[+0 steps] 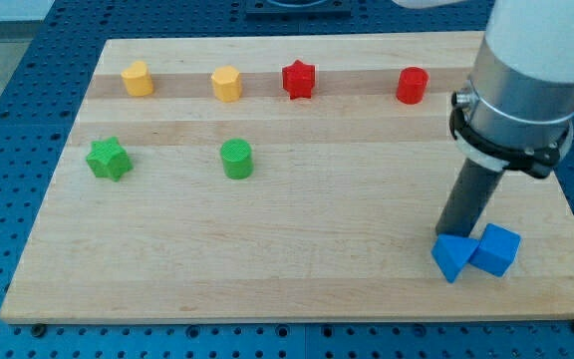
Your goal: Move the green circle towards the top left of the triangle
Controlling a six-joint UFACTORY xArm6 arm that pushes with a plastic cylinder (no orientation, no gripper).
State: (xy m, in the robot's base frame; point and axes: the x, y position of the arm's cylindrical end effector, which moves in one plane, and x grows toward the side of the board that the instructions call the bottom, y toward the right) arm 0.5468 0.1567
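Note:
The green circle [236, 159] stands left of the board's middle. The blue triangle [452, 256] lies near the view's bottom right, touching a blue cube [496, 249] on its right. My tip [453, 232] rests just above the triangle, at its top edge, far to the right of the green circle. The rod rises from there into the arm's white and grey body at the view's top right.
A green star [108, 158] lies at the left. Along the top row stand a yellow block [139, 78], a yellow hexagon-like block [227, 84], a red star [298, 79] and a red circle [412, 86]. The wooden board [297, 289] sits on a blue perforated table.

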